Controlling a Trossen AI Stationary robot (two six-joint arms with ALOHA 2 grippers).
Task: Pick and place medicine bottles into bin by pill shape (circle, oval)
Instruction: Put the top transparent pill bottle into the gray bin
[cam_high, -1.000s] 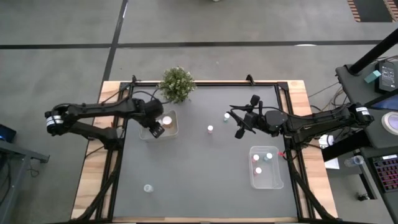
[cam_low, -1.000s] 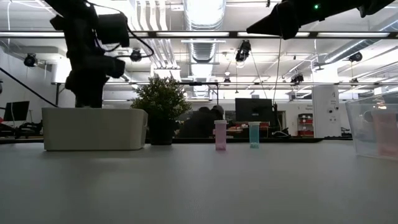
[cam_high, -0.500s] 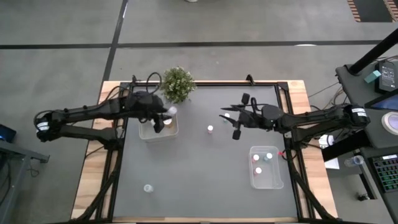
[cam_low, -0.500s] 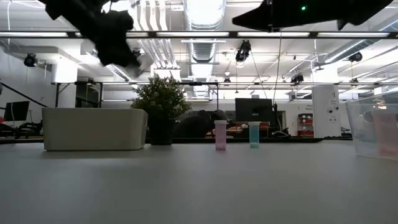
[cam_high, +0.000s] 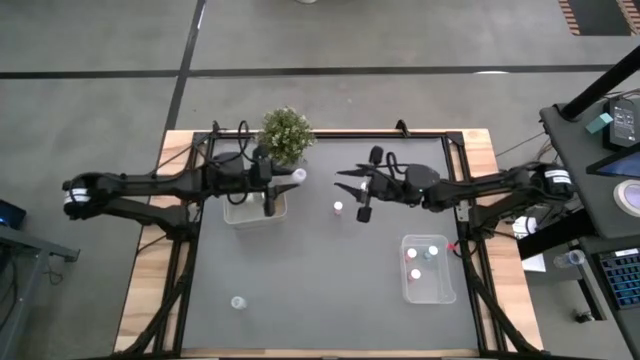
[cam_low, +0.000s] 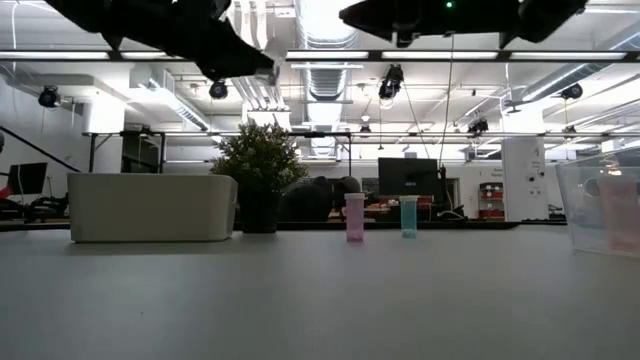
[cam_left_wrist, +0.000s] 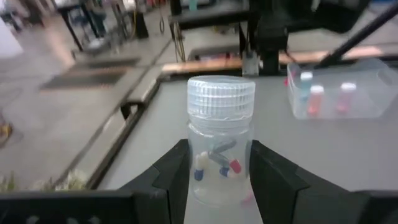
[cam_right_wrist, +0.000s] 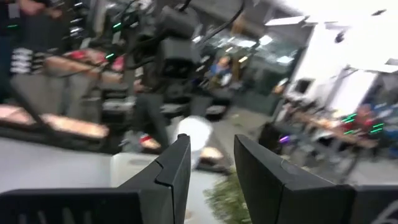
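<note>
My left gripper is shut on a clear medicine bottle with a white ribbed cap and oval capsules inside. It hangs high over the far right corner of the left bin, beside the plant. My right gripper hovers open and holds nothing above the table's middle. Below it a pink bottle and a teal bottle stand on their bases. The right bin holds three bottles. One more bottle stands near the front left. My left gripper pinches the bottle's clear body, below the cap, between its two fingers, one on each side. The fingers reach nearly level from the table's left. The white cap sticks out past them toward the right. The bottle is lifted clear.
The potted plant stands at the far edge, just behind the left bin. The right bin sits at the near right. Open grey tabletop lies between the two bins and along the front.
My left gripper has risen from the left bin with the bottle and tipped from pointing down to nearly level, swinging the cap toward the table's right. My right gripper has moved toward the table's left, over the loose bottles, and turned a little.
</note>
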